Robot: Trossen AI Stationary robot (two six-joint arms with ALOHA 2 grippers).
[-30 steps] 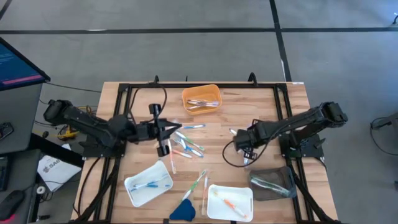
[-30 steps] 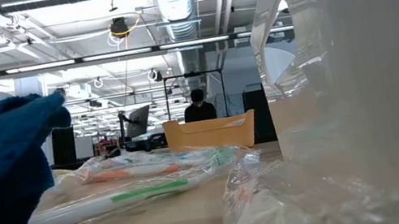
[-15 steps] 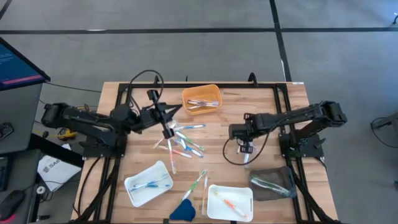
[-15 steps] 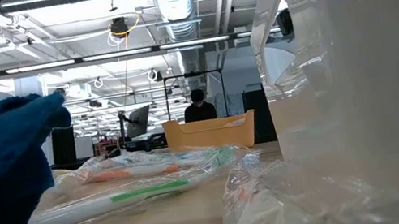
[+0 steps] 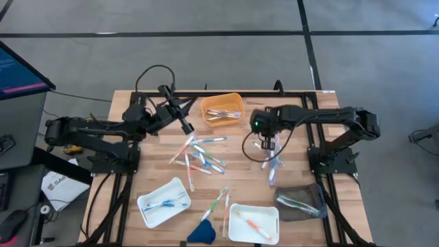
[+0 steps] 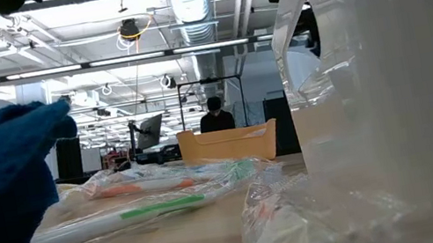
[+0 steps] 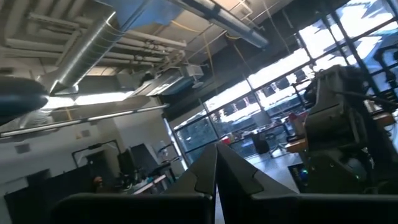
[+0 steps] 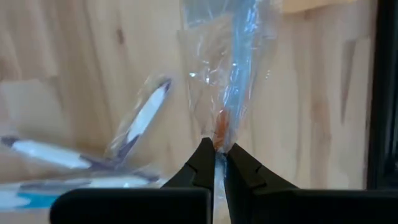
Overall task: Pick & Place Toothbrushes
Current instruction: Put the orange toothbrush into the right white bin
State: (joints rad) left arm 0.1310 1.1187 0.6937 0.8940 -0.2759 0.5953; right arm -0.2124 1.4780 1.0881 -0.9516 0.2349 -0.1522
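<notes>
My right gripper (image 5: 266, 144) (image 8: 216, 149) hangs over the table's right middle. It is shut on a toothbrush (image 5: 270, 168) in a clear wrapper, blue with an orange bit. Loose toothbrushes (image 5: 199, 156) lie in a heap at the table's middle, flat on the wood. My left gripper (image 5: 186, 127) (image 7: 216, 149) is shut with nothing showing between its fingers. It is raised and tipped upward, between the heap and the orange tray (image 5: 221, 108). My right gripper pinches one end of the wrapped toothbrush (image 8: 219, 134) between its two fingertips, at the crumpled clear wrapper by the orange bit. The fingers come steeply from above. The toothbrush hangs below them, slanting toward the left; whether its lower end (image 5: 272, 180) touches the table I cannot tell.
The orange tray holds a few brushes. A white tray (image 5: 163, 201) with a blue brush sits near left, and another white tray (image 5: 254, 221) with an orange brush sits near the middle. A dark tray (image 5: 300, 201) sits near right, a dark-blue wedge (image 5: 202, 232) at the near edge.
My left gripper has swung from over the heap toward the far edge, nearer the orange tray, staying shut. My right gripper has swung toward the far edge and a little up, rolling at the wrist, and the wrapped toothbrush has come along, trailing below it.
</notes>
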